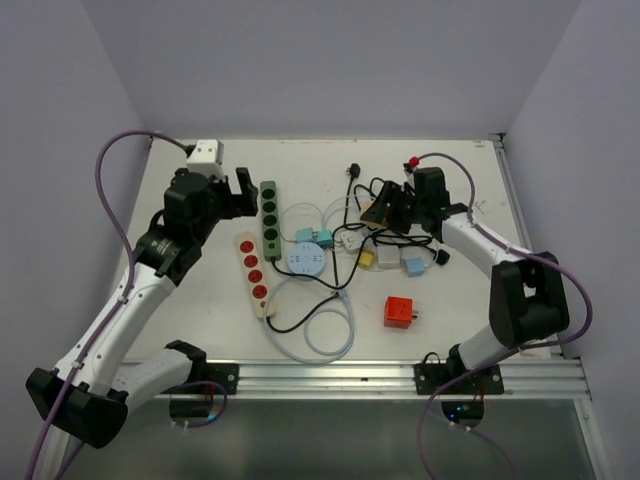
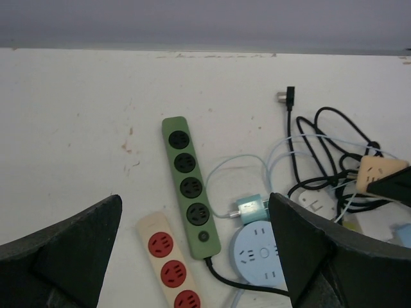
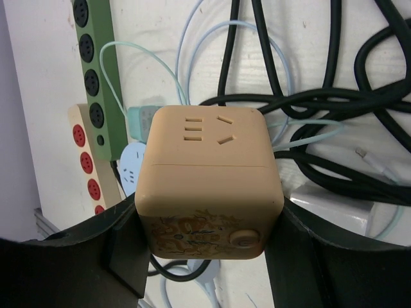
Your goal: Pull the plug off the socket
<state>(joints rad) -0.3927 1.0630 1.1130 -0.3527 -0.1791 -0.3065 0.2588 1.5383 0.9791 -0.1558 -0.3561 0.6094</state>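
Tan cube socket [image 3: 209,186], rounded corners, slot outlets on its upper face and a round button on the side, is clamped between the fingers of the right gripper [image 3: 209,251]; the small black plug [image 2: 289,96] lies unplugged on the white table [image 2: 77,128], well apart from it, cord attached.

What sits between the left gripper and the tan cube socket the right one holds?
Nothing raised that I can see. On the table between the open left gripper and the tan cube socket, clamped by the right gripper, lie the green power strip, pale blue cable loops and black cables. A low sweep could snag them.
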